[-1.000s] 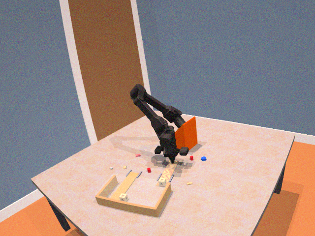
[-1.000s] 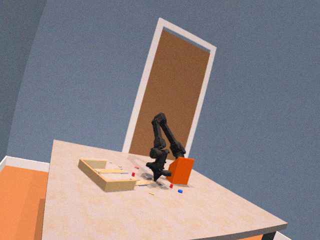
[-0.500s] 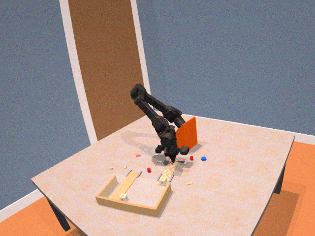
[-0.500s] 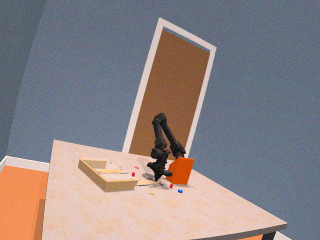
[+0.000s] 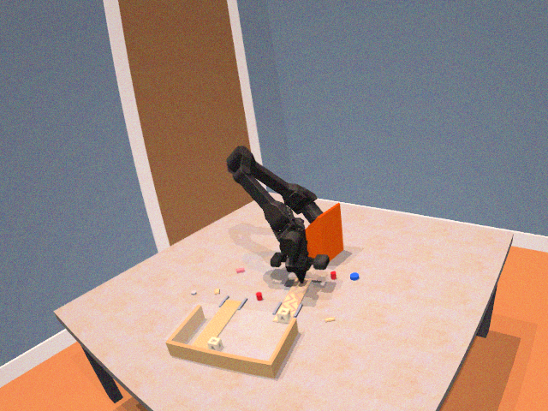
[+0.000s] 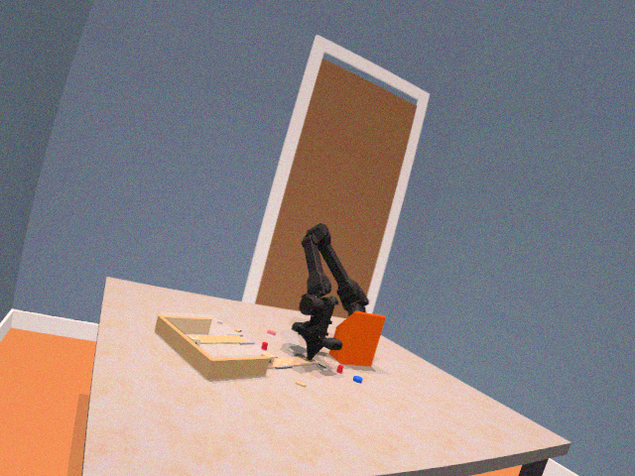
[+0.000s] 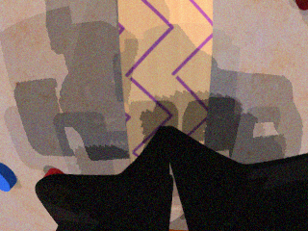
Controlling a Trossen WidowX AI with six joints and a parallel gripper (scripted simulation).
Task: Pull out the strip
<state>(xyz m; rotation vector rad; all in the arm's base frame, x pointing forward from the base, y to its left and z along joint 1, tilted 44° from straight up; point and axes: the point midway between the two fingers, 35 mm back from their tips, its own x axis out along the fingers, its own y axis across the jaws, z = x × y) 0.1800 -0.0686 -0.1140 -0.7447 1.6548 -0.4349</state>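
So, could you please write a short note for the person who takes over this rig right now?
Gripper: fingers shut, holding nothing, tips down on the near end of the zigzag strip.
Things: the zigzag strip lies mostly outside the tray, at its open side. A cube appears to sit on the strip's far end, beside the tray wall's end. The plain strip and the other cube lie inside the tray.
Done: the strip is partly out.
Left: finish pulling it, then grasp the cube and lift it.

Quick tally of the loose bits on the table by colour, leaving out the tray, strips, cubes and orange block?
Red: 2
Blue: 1
Pink: 1
Cream: 2
White: 1
Total: 7
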